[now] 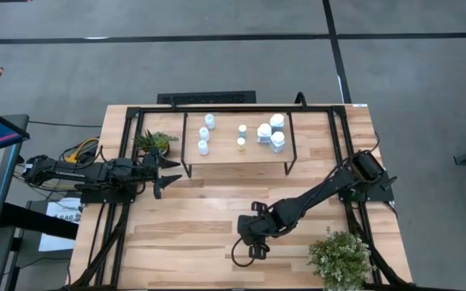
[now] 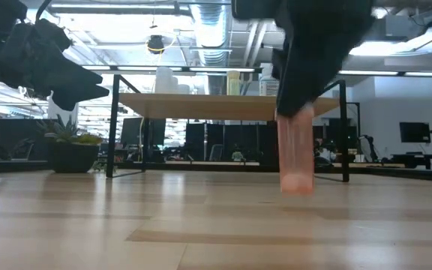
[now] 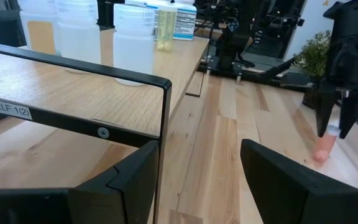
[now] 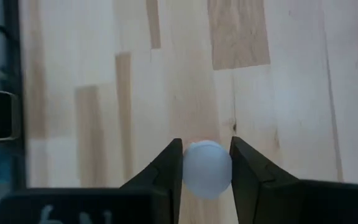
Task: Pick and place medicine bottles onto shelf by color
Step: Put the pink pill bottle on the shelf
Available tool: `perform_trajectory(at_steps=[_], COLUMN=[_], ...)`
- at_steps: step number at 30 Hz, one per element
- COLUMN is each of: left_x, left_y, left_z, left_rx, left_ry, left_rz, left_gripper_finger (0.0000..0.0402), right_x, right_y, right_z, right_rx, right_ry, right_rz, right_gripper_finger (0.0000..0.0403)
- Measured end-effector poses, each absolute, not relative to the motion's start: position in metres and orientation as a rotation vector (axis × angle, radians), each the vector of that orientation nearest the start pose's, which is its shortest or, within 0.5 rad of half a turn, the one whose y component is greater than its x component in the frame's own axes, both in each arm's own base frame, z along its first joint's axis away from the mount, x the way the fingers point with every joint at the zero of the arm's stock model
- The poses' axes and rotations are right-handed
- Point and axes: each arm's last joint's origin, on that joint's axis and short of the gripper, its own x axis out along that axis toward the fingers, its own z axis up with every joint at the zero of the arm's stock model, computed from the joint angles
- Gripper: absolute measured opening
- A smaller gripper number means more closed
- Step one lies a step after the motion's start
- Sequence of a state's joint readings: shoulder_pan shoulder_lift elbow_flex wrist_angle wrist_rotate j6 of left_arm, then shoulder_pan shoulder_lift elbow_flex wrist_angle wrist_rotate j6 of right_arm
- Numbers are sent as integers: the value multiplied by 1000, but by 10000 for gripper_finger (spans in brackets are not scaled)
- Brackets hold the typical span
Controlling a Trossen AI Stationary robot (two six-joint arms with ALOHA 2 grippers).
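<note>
Pale wooden planks form the worktop point(image 1: 192, 218). At its near middle the right end effector point(image 4: 207, 169) points straight down, clamped on a small white-capped medicine bottle point(image 4: 207, 168) with a pinkish-orange body that hangs just above the wood. The left end effector point(image 3: 197, 177) hovers at the left, beside the shelf's left end, fingers parted with nothing between them. On the low light-wood shelf with black wire legs point(image 1: 237, 153), at the far side, stand eight small round bottles point(image 1: 270, 133).
</note>
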State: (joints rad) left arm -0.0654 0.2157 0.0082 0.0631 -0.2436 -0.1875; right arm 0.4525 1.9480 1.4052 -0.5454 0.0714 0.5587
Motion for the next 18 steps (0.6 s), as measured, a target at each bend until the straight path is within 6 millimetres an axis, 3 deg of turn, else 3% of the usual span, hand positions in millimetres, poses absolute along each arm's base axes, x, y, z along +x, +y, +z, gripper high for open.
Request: perform_trajectory(at_steps=[3,8,14,18], left_x=[109,109,109,109], left_y=[0,0,0,0], left_z=[154,154,154,154], left_rx=[-164,-164,-164,-164], left_ry=[126,126,126,126], left_rz=[191,191,192,194], left_gripper_finger=[215,215,215,215], right_x=[364,370,380,386], right_y=[170,152,110,75], right_z=[207,258,317,338], right_rx=[245,227,166,156], right_ry=[1104,1096,1073,1041], right_rz=[30,16,-11,-53], right_gripper_finger=[105,107,105,104])
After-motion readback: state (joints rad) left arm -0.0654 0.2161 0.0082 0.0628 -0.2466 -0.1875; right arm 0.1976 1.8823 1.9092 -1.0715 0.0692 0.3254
